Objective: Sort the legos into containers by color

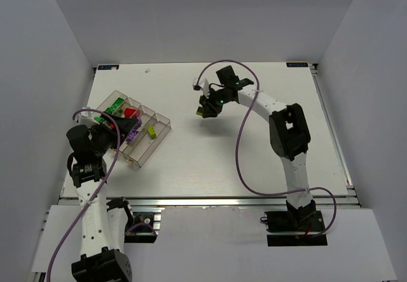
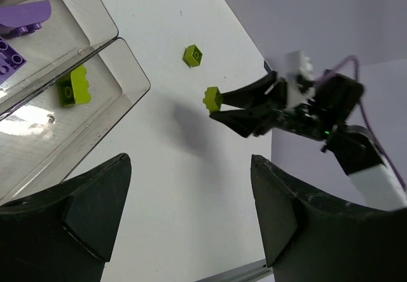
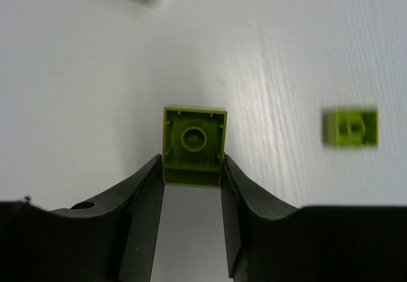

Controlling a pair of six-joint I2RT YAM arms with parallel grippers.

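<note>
While your right hand [image 3: 191,167] is clamping a yellow-green brick [image 3: 194,139] just above the worktop [image 1: 203,167], your left hand [image 2: 191,212] is hovering, fingers apart, by the tray [image 1: 143,155]. Several sorted bricks [image 2: 73,86] are sitting in its compartments. A second yellow-green brick [image 2: 193,55] is lying loose on the worktop.

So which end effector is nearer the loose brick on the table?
Right. The right end effector, gripping a second brick, is just beside the loose brick; the left end effector is away at the tray.
</note>
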